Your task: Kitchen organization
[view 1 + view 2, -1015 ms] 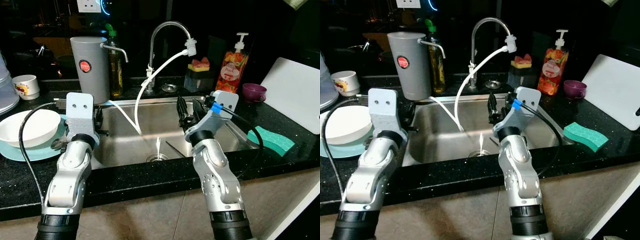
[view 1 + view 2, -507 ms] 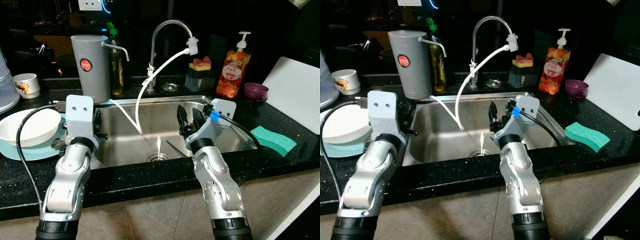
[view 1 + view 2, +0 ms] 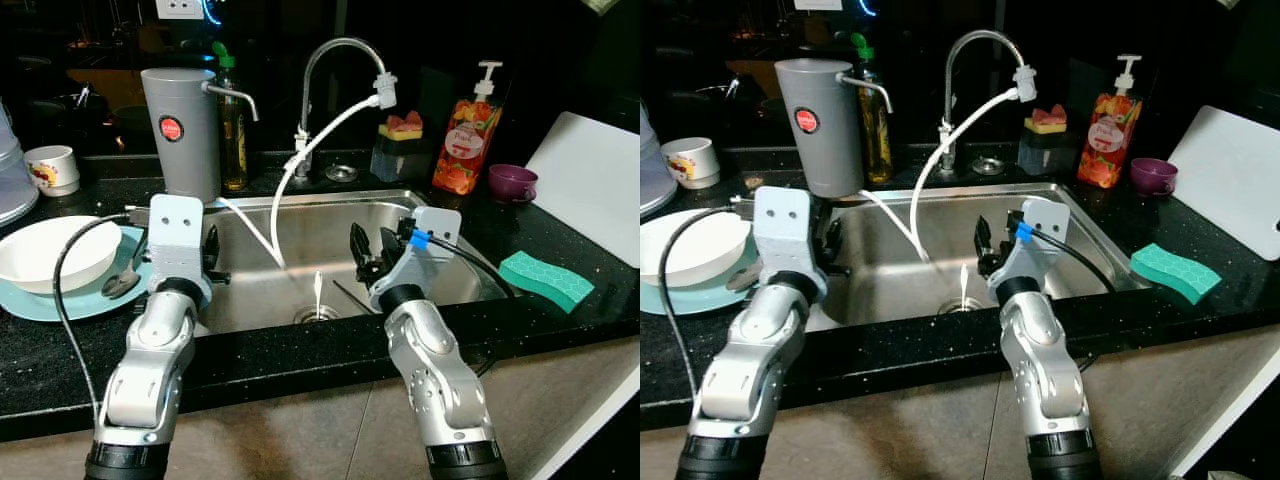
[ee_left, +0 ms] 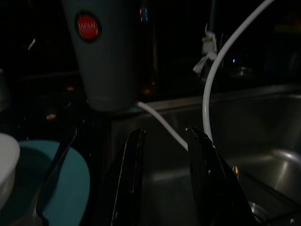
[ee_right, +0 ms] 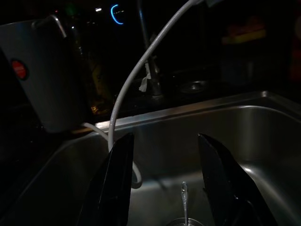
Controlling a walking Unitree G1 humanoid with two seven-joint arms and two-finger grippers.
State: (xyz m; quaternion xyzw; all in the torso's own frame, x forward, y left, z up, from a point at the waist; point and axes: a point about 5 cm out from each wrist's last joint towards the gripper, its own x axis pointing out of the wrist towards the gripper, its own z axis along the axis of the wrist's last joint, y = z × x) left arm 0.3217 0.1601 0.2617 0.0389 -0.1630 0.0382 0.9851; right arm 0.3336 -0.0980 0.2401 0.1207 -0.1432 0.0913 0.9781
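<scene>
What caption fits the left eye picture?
Both open pincers, left pincer and right pincer, hover over the shiny steel sink beside a white bowl.

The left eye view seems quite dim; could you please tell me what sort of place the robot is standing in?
Most likely a home kitchen, at the sink counter. A stainless sink sits in a black worktop under a curved tap, with a soap pump bottle and a green sponge nearby.
</scene>
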